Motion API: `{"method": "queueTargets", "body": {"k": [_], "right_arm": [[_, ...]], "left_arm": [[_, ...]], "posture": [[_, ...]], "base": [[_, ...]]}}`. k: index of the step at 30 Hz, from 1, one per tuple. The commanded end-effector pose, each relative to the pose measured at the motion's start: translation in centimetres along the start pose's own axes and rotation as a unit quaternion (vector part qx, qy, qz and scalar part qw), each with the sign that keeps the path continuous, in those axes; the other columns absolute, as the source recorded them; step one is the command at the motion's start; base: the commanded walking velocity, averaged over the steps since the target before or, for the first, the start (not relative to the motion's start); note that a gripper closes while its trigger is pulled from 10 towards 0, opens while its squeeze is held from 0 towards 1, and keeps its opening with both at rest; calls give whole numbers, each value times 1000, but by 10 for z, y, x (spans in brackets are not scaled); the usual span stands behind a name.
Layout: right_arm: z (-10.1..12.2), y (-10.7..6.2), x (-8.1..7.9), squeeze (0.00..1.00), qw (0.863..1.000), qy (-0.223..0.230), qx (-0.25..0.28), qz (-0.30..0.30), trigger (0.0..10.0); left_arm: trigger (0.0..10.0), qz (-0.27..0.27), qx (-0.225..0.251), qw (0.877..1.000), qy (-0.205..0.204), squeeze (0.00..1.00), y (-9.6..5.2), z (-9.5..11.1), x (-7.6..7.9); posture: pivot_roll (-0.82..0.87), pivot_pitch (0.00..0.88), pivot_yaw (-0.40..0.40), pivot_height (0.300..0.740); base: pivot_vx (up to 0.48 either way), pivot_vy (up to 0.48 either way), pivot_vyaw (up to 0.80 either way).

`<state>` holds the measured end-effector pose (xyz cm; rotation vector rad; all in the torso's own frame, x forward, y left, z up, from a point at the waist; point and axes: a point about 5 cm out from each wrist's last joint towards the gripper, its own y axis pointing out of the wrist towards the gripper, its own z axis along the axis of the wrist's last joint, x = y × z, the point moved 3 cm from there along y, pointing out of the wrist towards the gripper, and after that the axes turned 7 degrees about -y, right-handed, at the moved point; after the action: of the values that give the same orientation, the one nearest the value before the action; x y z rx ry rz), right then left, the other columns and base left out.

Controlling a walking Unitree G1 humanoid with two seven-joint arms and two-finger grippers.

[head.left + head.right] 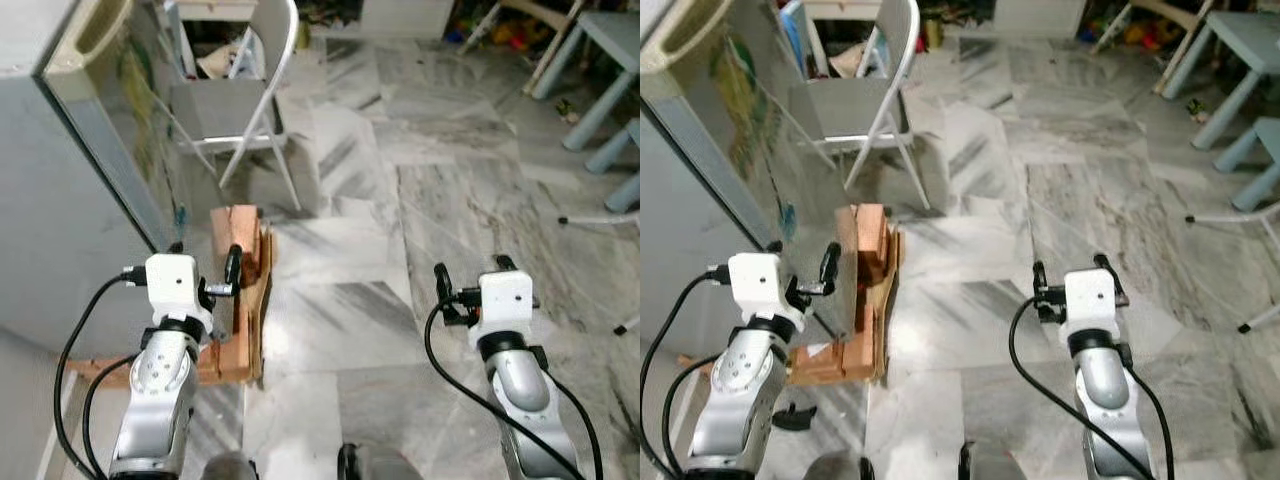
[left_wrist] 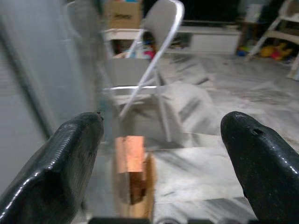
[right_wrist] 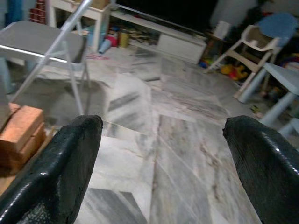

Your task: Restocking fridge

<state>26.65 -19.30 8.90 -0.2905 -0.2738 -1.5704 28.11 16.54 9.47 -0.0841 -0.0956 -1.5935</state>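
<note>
Both arms are raised out in front of the robot at about the same height. The left gripper has its two black fingers spread wide apart with nothing between them; it hangs just beside the edge of the fridge, the tall grey cabinet on the robot's left, though I cannot tell whether a finger touches it. The right gripper is spread just as wide, empty, out over bare floor and well apart from everything.

At the foot of the fridge lies a stack of bricks on flat brown board. The floor is grey-veined marble tile. Beyond the bricks stands a grey folding chair. A pale blue table stands at the far right, with toys scattered along the back wall.
</note>
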Motion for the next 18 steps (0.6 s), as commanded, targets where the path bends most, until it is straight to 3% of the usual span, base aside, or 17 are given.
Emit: {"method": "queueTargets", "body": {"k": [1,8,18], "right_arm": [[3,-1,0,0,1000,-1,8,3,10000],[3,-1,-2,0,1000,-3,8,8,10000],[7,-1,-5,0,1000,-2,16,21,10000]], "left_arm": [[10000,16,-8,1000,11,0,-3,-4,-6],[10000,41,-5,999,11,0,-4,-3,-15],[10000,49,2,999,8,0,10,-2,-16]], "posture": [[33,101,-14,740],[34,103,-16,740],[24,107,-22,740]], "base": [[0,0,0],[0,0,0],[0,0,60]]}}
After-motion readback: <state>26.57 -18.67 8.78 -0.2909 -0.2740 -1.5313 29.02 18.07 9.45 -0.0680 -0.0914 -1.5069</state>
